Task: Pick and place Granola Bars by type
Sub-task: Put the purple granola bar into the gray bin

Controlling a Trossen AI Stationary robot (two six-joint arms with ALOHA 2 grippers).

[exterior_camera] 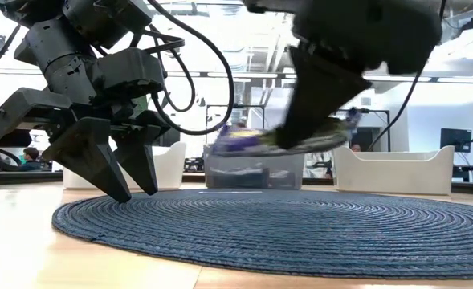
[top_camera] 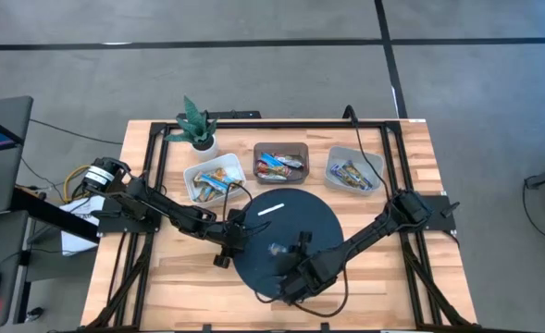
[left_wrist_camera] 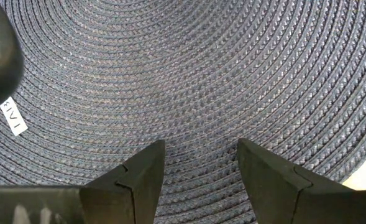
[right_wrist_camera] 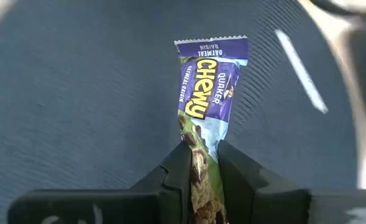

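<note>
The right gripper (right_wrist_camera: 204, 163) pinches a purple granola bar (right_wrist_camera: 209, 93) above the round mat (top_camera: 323, 222); the left gripper (left_wrist_camera: 200, 168) hangs spread over the mat's edge.

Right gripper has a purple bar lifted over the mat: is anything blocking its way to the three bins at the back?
Nothing visible does. The right gripper holds the purple bar above the mat; only a thin white strip lies flat between it and the bins. The left gripper is off to the side.

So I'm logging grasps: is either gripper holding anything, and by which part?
The right gripper pinches a purple granola bar by one end of its wrapper, above the round mat. The left gripper is open, holding nothing.
</note>
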